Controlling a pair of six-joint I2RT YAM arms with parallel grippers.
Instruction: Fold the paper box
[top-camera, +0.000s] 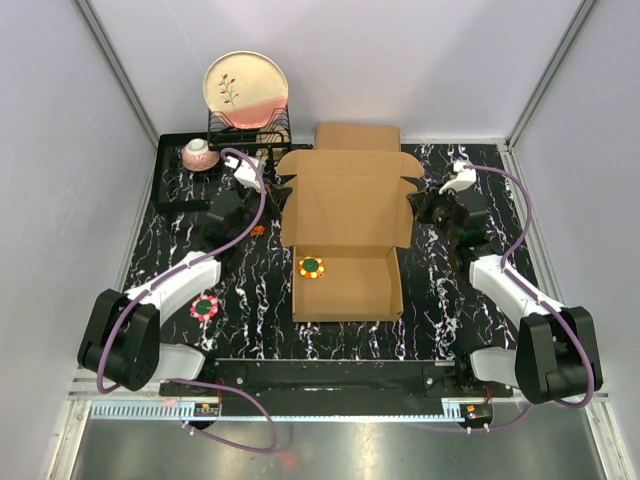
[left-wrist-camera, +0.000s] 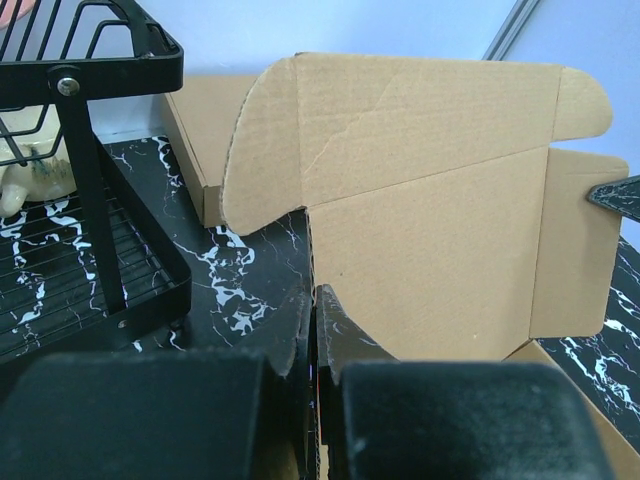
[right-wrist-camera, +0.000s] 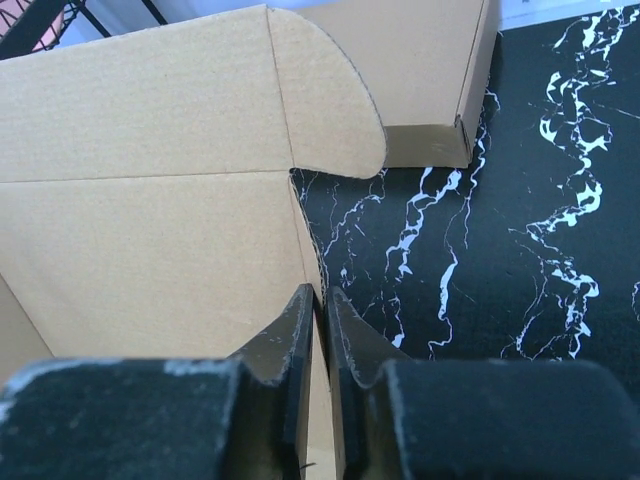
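The paper box (top-camera: 345, 212) lies in the middle of the table, its shallow tray to the front and its lid standing up behind, rounded tabs at the top corners. My left gripper (top-camera: 277, 196) is shut on the lid's left edge; in the left wrist view the fingers (left-wrist-camera: 318, 305) pinch a thin cardboard edge with the lid panel (left-wrist-camera: 430, 250) beyond. My right gripper (top-camera: 418, 206) is shut on the lid's right edge; in the right wrist view the jaws (right-wrist-camera: 321, 300) clamp the edge of the panel (right-wrist-camera: 150, 240).
A made-up brown box (top-camera: 357, 136) stands right behind the lid. A black dish rack (top-camera: 250, 128) with a plate (top-camera: 246, 88) and a cup (top-camera: 198, 153) is at the back left. A green-and-orange disc (top-camera: 312, 266) lies in the tray, a pink one (top-camera: 205, 307) front left.
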